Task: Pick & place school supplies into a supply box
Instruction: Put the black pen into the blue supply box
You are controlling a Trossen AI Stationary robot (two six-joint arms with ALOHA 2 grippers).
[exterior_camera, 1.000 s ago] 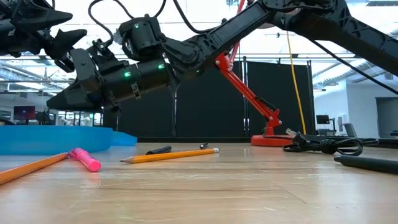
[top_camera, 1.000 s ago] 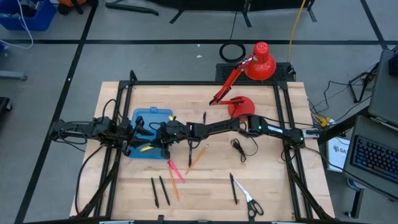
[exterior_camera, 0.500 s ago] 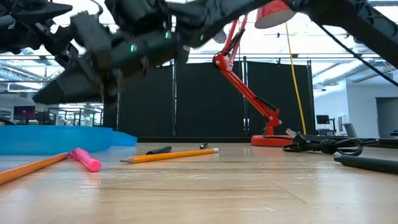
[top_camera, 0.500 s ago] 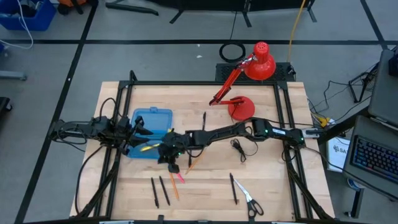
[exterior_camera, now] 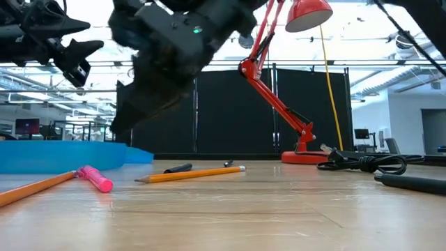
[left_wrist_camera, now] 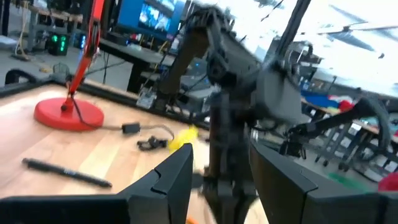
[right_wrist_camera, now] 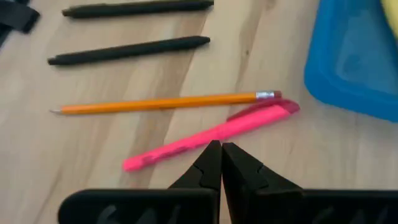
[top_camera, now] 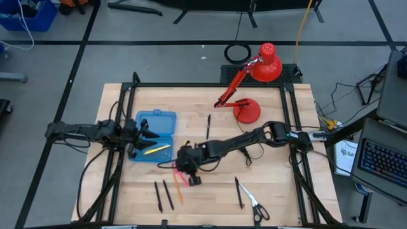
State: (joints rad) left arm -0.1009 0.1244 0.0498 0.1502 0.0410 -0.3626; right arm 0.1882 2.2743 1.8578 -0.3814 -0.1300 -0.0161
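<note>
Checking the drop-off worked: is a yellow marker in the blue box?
Yes: a yellow marker lies inside the open supply box, beside the left gripper.

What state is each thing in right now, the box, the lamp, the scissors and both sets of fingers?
supply box: lid open, yellow marker inside
red desk lamp: upright, arm folded
scissors: lying flat on the table
left gripper: fingers apart, over the box, empty
right gripper: fingers shut, empty, above the pink highlighter

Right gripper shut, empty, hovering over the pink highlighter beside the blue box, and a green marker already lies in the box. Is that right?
Not quite: the marker lying in the supply box is yellow, not green, as the high view shows. The rest holds: the right gripper is shut, empty, above the pink highlighter.
</note>
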